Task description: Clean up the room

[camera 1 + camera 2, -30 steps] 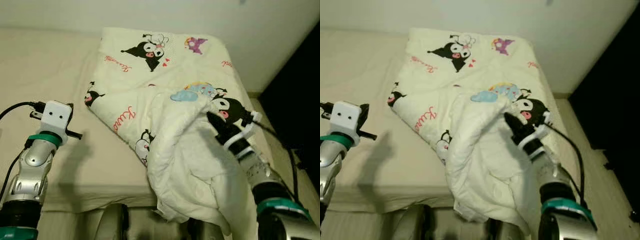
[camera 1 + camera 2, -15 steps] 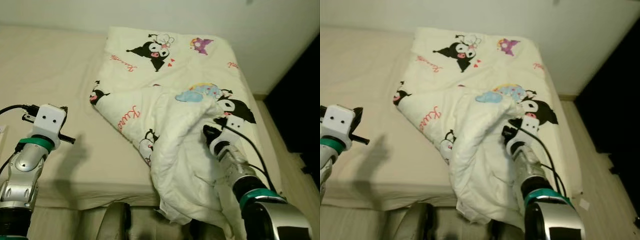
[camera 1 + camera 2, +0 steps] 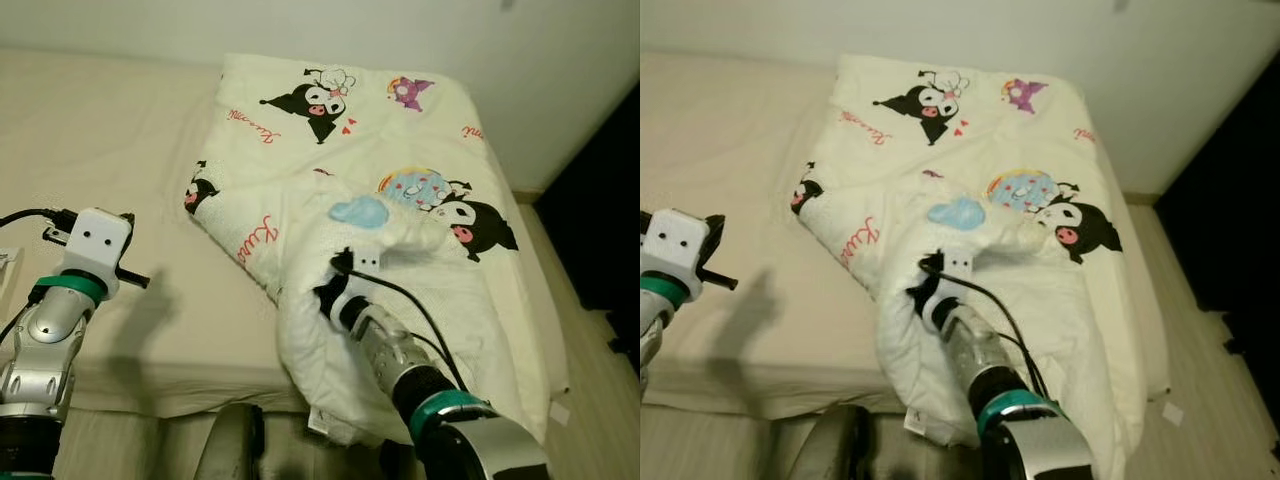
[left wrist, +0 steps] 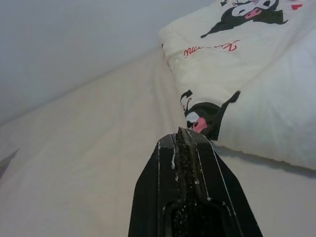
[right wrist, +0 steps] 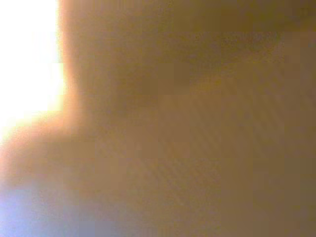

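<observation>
1. A cream quilt [image 3: 400,200] printed with black cartoon characters lies across the right part of the bed [image 3: 120,170], its far end near the white wall [image 3: 300,25].
2. The quilt's near part is bunched into a thick fold that hangs over the bed's front edge.
3. The right gripper [image 3: 328,292] is pushed into that bunched fold, just below a blue cloud print [image 3: 360,211] on the quilt; its fingers are buried in the fabric, so I cannot tell whether they are apart or together.
4. The right wrist view is a close orange-brown blur of cloth with a bright patch at one side.
5. The left gripper [image 4: 183,148] hovers over the bare beige sheet, well to the left of the quilt, with its two black fingers pressed together and nothing between them.
6. In the left wrist view those fingers point toward the quilt's left edge, where a black character print [image 4: 205,116] sits.
</observation>
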Tool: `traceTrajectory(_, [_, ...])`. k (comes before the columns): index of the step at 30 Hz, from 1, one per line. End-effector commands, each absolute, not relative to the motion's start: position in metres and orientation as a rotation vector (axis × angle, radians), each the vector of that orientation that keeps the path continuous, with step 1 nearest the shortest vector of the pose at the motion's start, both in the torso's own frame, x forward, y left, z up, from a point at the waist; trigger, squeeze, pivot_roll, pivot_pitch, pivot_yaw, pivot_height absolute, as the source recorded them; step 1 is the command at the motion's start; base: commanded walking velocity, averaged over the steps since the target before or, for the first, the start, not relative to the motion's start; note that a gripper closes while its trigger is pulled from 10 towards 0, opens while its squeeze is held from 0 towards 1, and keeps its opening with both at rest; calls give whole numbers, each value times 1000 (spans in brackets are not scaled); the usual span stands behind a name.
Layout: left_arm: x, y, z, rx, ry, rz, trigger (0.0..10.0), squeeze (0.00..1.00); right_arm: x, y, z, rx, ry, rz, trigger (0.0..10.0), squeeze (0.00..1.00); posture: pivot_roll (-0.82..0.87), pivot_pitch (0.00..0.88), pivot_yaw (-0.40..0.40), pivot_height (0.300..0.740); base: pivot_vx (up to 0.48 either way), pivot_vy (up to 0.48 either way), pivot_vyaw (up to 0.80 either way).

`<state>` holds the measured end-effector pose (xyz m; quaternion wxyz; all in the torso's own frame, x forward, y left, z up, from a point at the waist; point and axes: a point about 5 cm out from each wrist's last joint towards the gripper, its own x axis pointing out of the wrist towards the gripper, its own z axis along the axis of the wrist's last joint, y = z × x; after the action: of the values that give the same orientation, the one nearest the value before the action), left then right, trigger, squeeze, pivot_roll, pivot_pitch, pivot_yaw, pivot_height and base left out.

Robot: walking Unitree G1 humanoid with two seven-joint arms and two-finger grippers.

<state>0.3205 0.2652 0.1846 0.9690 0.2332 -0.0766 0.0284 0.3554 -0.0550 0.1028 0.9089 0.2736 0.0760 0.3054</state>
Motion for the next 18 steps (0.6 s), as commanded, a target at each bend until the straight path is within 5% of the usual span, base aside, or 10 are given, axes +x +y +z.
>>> traceTrajectory(1, [323, 263, 177, 452, -130, 54, 10000, 0, 342, -43, 109, 699, 103, 836, 10000, 0, 257, 101, 13, 600, 0, 0, 0])
traceTrajectory(9, [327, 262, 179, 438, -142, 62, 10000, 0, 317, -59, 130, 768, 16, 1073, 10000, 0, 238, 93, 10, 600, 0, 0, 0])
traceTrajectory(10, [333, 259, 181, 422, -154, 69, 10000, 0, 263, -85, 141, 782, 51, 1322, 10000, 0, 200, 78, 4, 600, 0, 0, 0])
traceTrajectory(18, [334, 252, 176, 414, -157, 63, 10000, 0, 219, -124, 120, 701, 205, 1397, 10000, 0, 190, 77, -3, 600, 0, 0, 0])
